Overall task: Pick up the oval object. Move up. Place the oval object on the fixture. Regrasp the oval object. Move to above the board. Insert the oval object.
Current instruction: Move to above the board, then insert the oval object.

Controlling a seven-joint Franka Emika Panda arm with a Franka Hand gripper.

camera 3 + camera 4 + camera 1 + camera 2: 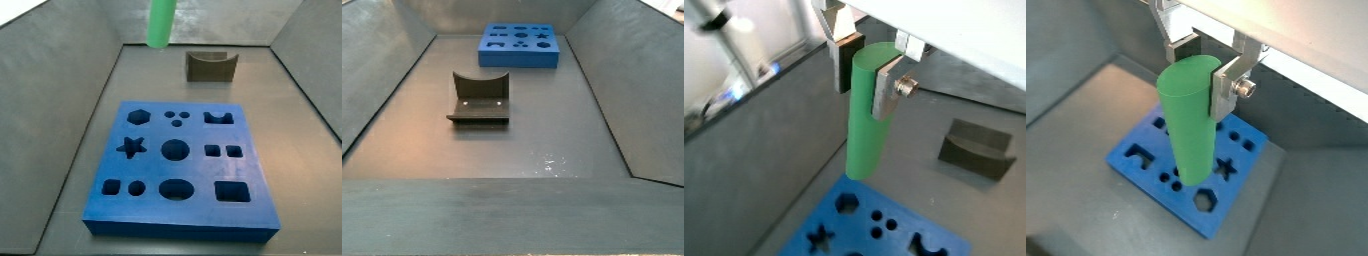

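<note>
My gripper (865, 80) is shut on the oval object (865, 130), a bright-green peg that hangs upright from the fingers, clear of the floor. Both wrist views show it, with the gripper (1200, 80) clamping the peg (1193, 130) near its upper end. In a side view only the peg's lower end (160, 25) shows, high up, beyond the board's far edge and left of the fixture (210, 65). The blue board (154, 135) lies flat below and also shows in both wrist views (885, 225) (1146, 150). The fixture (480, 100) stands empty.
Grey sloping walls enclose the floor on all sides. The fixture (978, 150) stands on the floor beside the board. In a side view the board (523, 57) lies at the far end, behind the fixture; the gripper is out of that view.
</note>
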